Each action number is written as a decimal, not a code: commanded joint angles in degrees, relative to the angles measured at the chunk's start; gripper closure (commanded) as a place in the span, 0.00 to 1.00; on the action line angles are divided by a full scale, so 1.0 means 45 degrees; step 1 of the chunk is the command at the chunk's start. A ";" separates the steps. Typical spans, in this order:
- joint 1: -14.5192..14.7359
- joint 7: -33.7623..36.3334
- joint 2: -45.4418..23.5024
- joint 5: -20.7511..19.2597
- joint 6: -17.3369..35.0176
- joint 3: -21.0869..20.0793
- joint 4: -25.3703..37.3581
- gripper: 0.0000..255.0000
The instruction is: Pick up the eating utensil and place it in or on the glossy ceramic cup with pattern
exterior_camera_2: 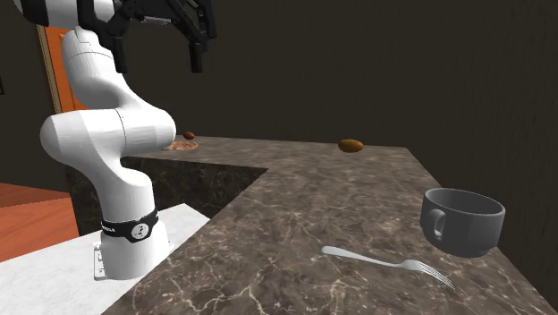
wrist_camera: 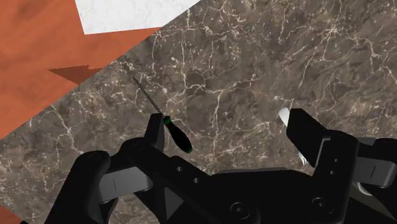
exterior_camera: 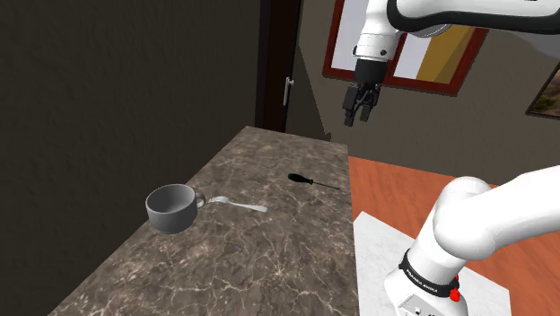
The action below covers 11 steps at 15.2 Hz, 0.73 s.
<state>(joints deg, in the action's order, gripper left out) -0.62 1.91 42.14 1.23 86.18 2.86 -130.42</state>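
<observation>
Fork (exterior_camera: 235,205) lies flat on the marble counter (exterior_camera: 269,269), just beside the grey cup (exterior_camera: 172,207), tines toward the cup, handle pointing away. Gripper (exterior_camera: 362,106) hangs high, well apart from the cup, fingers spread wide, empty. Black screwdriver (exterior_camera: 310,181) lies farther from the cup than the fork. Fork is likely light, stiff, thin and slick; pinch across the mid-handle, low to the counter.
</observation>
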 commanded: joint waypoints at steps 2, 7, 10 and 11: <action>0.0105 -0.0084 -0.0307 0.0085 0.0348 -0.0032 -0.0083 0.00; 0.0636 -0.0535 -0.2000 0.0519 0.2020 -0.0213 -0.0272 0.00; 0.0952 -0.0831 -0.3122 0.0787 0.2951 -0.0342 -0.0206 0.00; 0.1056 -0.0933 -0.3510 0.0877 0.3247 -0.0389 -0.0154 0.00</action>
<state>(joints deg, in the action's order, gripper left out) 3.63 -1.81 28.08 4.74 99.35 1.33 -131.27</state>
